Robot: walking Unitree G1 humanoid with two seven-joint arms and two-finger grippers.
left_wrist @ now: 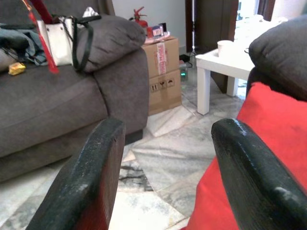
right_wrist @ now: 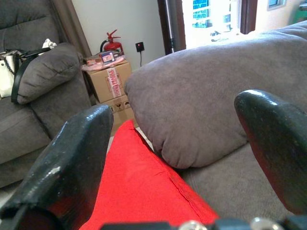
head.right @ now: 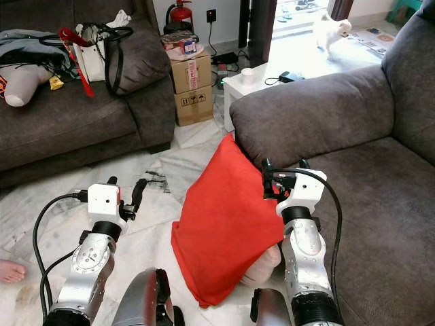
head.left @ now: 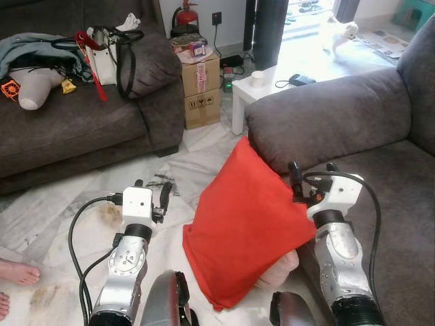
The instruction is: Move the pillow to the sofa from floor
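Observation:
A red pillow [head.left: 241, 224] stands tilted on the marble floor, leaning against the front of the grey sofa [head.left: 340, 115] on my right. My right gripper [head.left: 312, 170] is open at the pillow's upper right edge, over the sofa seat [head.right: 380, 197]. In the right wrist view the pillow [right_wrist: 139, 191] lies below and between the spread fingers [right_wrist: 72, 158], ungripped. My left gripper [head.left: 152, 190] is open above the floor, a short way left of the pillow. In the left wrist view the pillow [left_wrist: 259, 143] sits just beyond one finger [left_wrist: 244, 163].
A pale pink rounded thing [head.left: 279, 272] pokes out under the pillow's lower edge. A person's bare foot [head.left: 17, 273] rests on the floor at far left. Another grey sofa [head.left: 81, 129] with bags, stacked cardboard boxes [head.left: 200, 85], a white table [head.left: 262, 88] and a white dog [head.left: 338, 30] lie beyond.

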